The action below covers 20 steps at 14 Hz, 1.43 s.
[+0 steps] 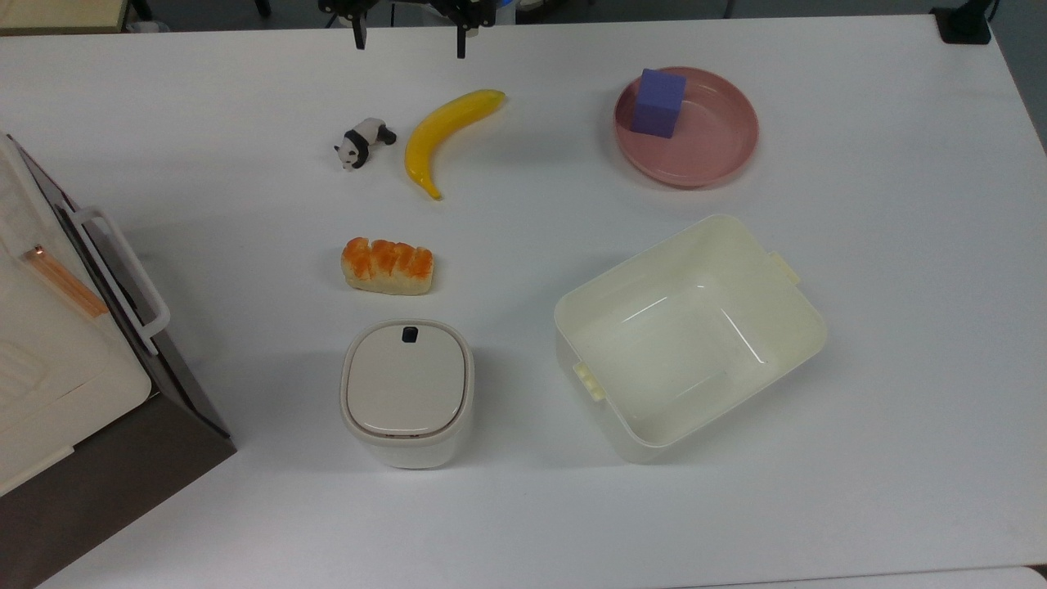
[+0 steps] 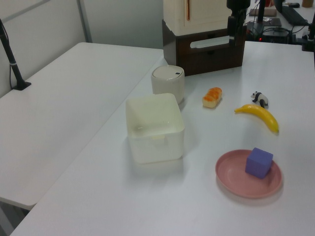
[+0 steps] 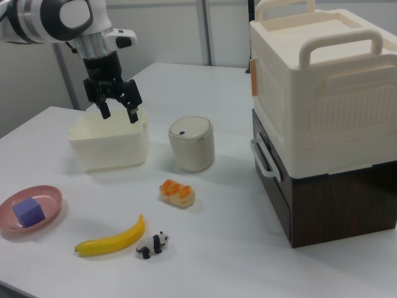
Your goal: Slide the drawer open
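Note:
The drawer is the dark brown front panel at the top view's left edge, with a white loop handle. It sits shut under a white appliance. In the right view the drawer faces left, its handle standing out. In the left view the drawer is at the far end of the table. My gripper hangs open at the table's far edge in the top view, well away from the handle. In the right view the gripper only lines up with the cream bin, holding nothing.
On the white table lie a toy panda, a banana, a bread roll, a small lidded bin, a cream plastic bin and a pink plate holding a purple cube. The white appliance tops the drawer cabinet.

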Each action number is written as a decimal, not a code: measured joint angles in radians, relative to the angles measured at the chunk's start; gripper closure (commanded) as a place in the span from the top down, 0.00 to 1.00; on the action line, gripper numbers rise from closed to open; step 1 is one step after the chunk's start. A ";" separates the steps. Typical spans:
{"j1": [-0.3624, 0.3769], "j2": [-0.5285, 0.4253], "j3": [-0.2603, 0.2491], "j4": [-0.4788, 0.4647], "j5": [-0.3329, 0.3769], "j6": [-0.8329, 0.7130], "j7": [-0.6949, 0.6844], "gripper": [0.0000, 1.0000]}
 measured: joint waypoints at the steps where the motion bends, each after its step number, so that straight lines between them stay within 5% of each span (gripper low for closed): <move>1: 0.000 0.000 0.001 0.000 0.000 0.000 0.000 1.00; 13: 0.000 0.006 0.001 0.000 0.000 0.000 -0.006 1.00; 20: 0.000 0.014 0.002 0.000 0.000 0.000 -0.138 1.00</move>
